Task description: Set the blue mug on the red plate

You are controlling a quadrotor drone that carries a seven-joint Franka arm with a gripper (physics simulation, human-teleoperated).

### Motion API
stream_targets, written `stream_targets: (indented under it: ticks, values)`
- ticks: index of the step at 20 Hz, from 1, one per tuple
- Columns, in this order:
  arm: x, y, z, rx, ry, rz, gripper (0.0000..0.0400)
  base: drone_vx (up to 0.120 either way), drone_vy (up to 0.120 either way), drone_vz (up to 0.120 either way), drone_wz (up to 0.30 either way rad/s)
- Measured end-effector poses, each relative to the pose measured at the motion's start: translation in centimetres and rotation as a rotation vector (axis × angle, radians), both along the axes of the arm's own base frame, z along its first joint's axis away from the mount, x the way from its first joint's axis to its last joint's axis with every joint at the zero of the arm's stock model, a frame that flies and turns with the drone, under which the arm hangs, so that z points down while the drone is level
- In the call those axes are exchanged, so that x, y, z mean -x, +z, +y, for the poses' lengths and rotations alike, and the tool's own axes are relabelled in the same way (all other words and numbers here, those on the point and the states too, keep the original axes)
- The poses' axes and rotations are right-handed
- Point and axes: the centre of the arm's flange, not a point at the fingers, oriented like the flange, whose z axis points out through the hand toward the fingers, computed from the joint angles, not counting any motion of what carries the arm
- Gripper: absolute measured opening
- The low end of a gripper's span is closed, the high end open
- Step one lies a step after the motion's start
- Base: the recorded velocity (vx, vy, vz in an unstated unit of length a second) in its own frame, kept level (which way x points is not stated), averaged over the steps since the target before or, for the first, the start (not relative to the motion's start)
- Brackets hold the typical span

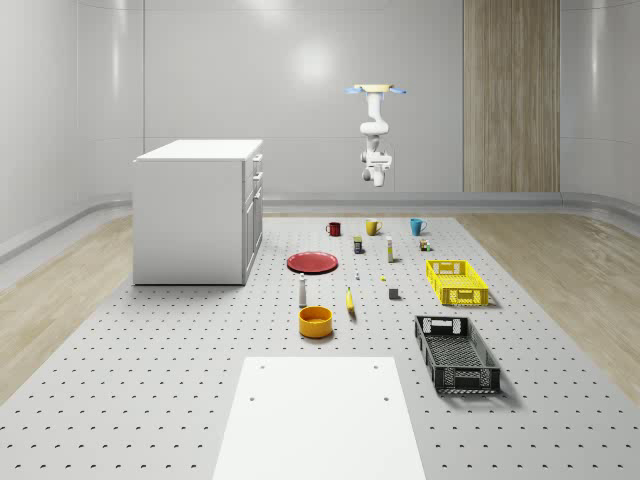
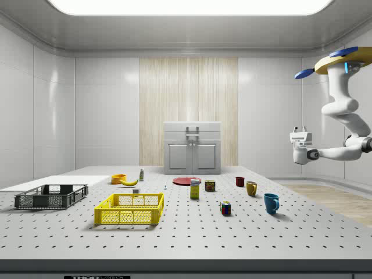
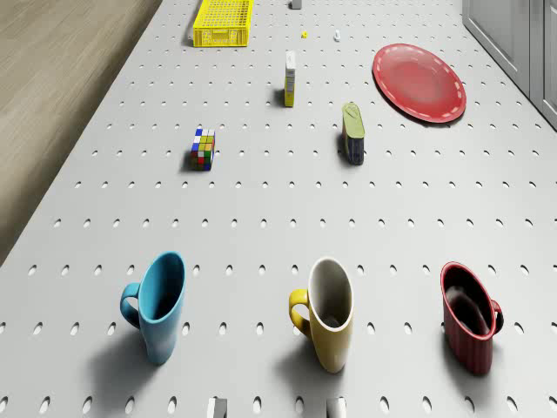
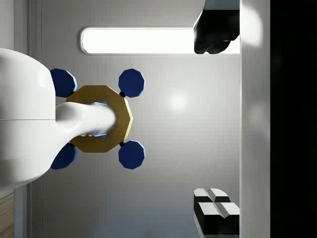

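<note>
The blue mug [image 3: 161,305] stands upright at one end of a row of three mugs, beside a yellow mug [image 3: 329,312] and a red mug [image 3: 470,326]. In the whole-scene view the blue mug [image 1: 417,226] is at the table's far right. The red plate [image 1: 313,262] lies nearer, to the left, with nothing on it; it is the same red plate [image 3: 419,81]. The drone [image 1: 376,90] hovers high beyond the mug row. My gripper [image 2: 300,131] hangs well above the table and points up toward the drone [image 4: 99,119]. The gripper [image 4: 214,121] is open, holding nothing.
A white cabinet [image 1: 200,210] stands at the whole-scene view's left. A yellow crate [image 1: 457,282] and a black crate [image 1: 456,352] sit on the right. An orange bowl [image 1: 315,321], banana [image 1: 350,301], Rubik's cube [image 3: 203,149], an upright can [image 3: 352,131] and a small box [image 3: 290,78] lie between.
</note>
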Motion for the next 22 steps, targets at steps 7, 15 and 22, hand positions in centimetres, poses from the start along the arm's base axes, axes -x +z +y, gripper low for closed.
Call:
stream_targets:
  ticks: [7,15,22]
  values:
    - [0.3,5.0,0.0,0.000,0.000,-0.006,0.0400,0.000,0.000,0.000,0.000]
    - [0.1,8.3,0.0,0.000,0.000,-0.012,0.0400,0.000,0.000,0.000,0.000]
    - [0.0,9.1,0.0,0.000,0.000,-0.017,0.0400,0.000,0.109,0.000,0.000]
